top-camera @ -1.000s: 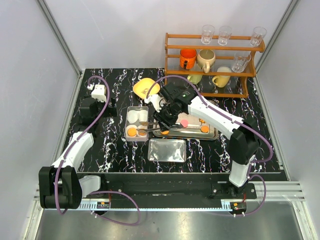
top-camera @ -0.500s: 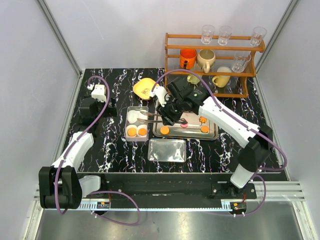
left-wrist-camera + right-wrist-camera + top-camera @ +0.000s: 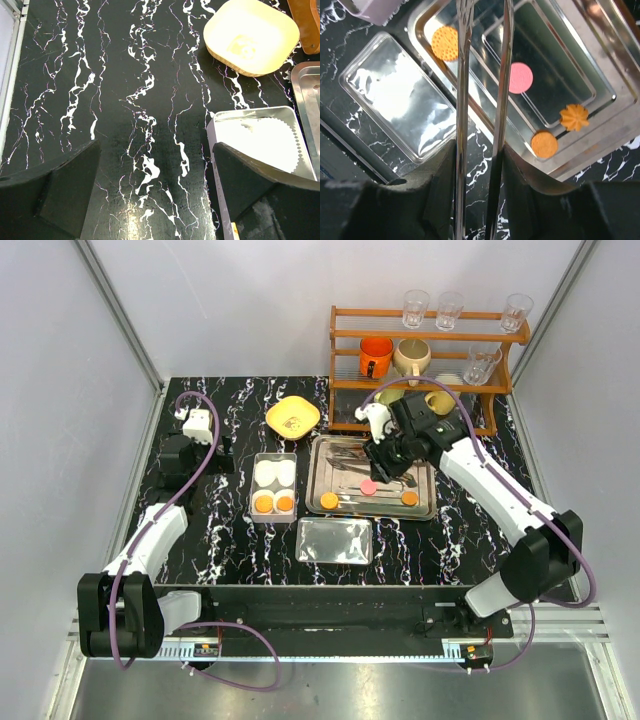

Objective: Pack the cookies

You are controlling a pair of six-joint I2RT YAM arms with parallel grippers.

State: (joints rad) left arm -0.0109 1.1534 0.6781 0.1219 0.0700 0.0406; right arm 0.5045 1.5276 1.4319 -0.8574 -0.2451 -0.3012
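Cookies lie on the metal tray (image 3: 425,512): an orange disc (image 3: 329,500), a pink one (image 3: 369,486) and an orange one (image 3: 409,498). The right wrist view shows the orange (image 3: 444,43), the pink (image 3: 521,77), a flower-shaped orange (image 3: 574,117) and a round orange (image 3: 544,144). Two more orange cookies (image 3: 264,503) (image 3: 285,502) sit in the clear box (image 3: 274,515) beside two white paper cups (image 3: 265,473). My right gripper (image 3: 386,456) (image 3: 479,150) is shut on metal tongs (image 3: 463,75), held above the tray with empty tips. My left gripper (image 3: 205,455) (image 3: 156,150) is open and empty over the table left of the box.
A clear lid (image 3: 335,540) (image 3: 400,97) lies in front of the tray. A yellow bowl (image 3: 292,416) (image 3: 251,36) stands behind the box. A wooden rack (image 3: 430,365) with mugs and glasses stands at the back right. A white paper cup (image 3: 260,137) shows in the box.
The tongs left an orange cookie in the box's front right cup. My right arm then swung right and back, bringing the tong tips from over the box to over the tray. The left arm has not moved.
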